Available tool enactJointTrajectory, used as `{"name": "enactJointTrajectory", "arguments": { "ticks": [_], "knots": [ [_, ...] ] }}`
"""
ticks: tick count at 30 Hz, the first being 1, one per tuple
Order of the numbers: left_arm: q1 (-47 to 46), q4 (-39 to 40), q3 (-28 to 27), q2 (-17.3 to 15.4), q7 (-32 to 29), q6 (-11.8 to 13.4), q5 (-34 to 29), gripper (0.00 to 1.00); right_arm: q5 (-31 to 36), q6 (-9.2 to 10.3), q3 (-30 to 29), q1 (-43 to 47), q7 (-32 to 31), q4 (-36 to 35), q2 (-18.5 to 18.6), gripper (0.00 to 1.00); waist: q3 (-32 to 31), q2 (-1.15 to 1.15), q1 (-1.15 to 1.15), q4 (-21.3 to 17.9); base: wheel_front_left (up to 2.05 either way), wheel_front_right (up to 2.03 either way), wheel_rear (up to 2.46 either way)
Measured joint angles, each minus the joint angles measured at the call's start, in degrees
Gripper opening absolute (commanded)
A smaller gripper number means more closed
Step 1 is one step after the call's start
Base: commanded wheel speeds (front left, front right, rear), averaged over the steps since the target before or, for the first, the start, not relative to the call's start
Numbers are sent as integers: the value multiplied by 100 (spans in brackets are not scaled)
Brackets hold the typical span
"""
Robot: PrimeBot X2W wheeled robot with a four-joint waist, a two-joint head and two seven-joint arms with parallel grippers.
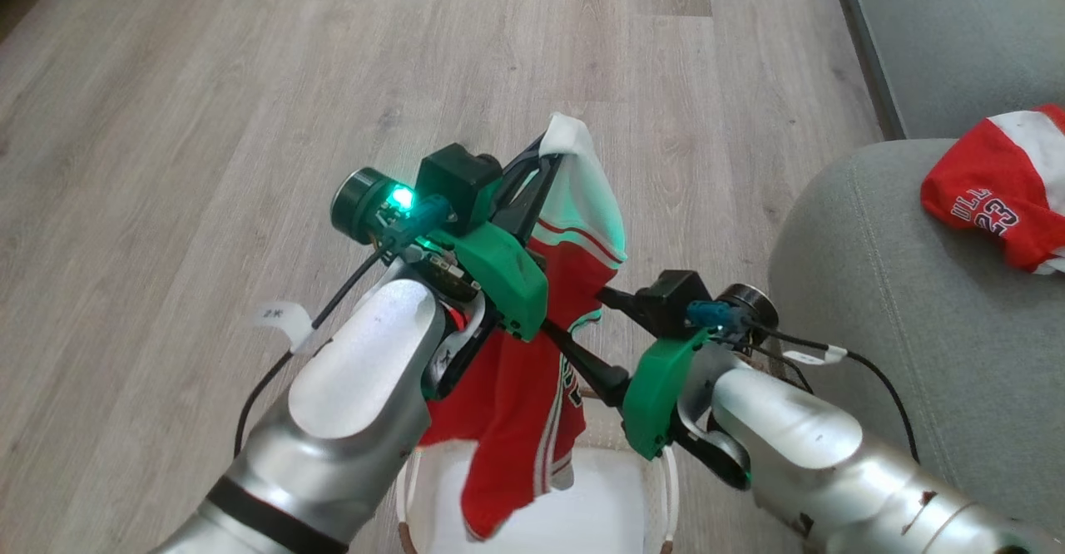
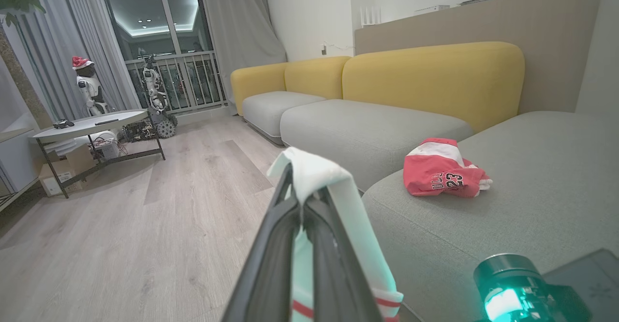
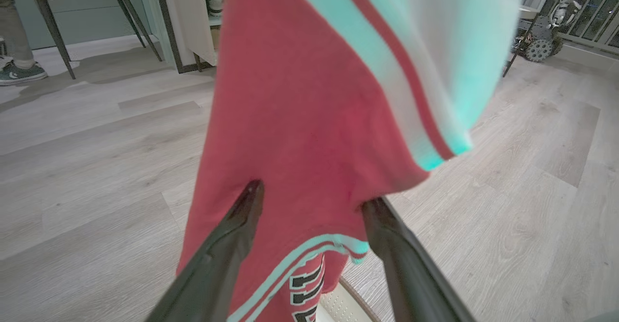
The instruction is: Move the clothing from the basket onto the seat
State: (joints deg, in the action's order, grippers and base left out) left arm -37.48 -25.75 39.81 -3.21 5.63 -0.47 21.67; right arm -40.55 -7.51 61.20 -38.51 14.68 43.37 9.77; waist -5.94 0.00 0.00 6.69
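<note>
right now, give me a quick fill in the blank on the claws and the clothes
The left claw is shut on the ___ trim of the hanging garment.
The right claw, at that red fabric, is ___.
The other garment, on the seat, shows the number ___.
Missing: white; open; 23.

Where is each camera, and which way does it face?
Head view: on the head, facing down at the floor; shows left forearm, right forearm, the left tool shut on the hanging garment over the basket.
Left wrist view: on the left wrist, facing along its fingers toward the seat and the "23" garment.
Right wrist view: on the right wrist, facing the hanging garment past the open right tool.
Head and left wrist views share the "23" garment on the seat.
</note>
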Motion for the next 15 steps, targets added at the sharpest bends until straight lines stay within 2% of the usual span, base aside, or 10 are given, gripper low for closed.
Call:
{"name": "enactJointTrajectory", "arguments": {
  "ticks": [10,11,12,13,14,15],
  "knots": [
    [16,27,27,2,46,48,79,0,-145,1,131,-235,0,144,-104,100,41,0,0,15,0,0,0],
    [16,31,32,2,51,48,79,0,-140,0,132,-237,0,145,-126,89,44,0,0,22,0,0,0],
    [16,31,32,2,51,48,79,0,-140,0,132,-237,0,145,-126,46,44,0,0,22,0,0,0],
    [16,31,35,2,51,48,79,0,-112,1,129,-241,0,145,-151,36,47,0,0,28,0,0,0],
    [16,31,40,2,51,48,86,0,-82,1,116,-250,0,156,-172,9,51,0,0,35,0,0,0],
    [16,31,44,3,51,49,121,0,-41,1,82,-264,0,168,-191,0,54,0,0,41,0,0,0]
  ]
}}
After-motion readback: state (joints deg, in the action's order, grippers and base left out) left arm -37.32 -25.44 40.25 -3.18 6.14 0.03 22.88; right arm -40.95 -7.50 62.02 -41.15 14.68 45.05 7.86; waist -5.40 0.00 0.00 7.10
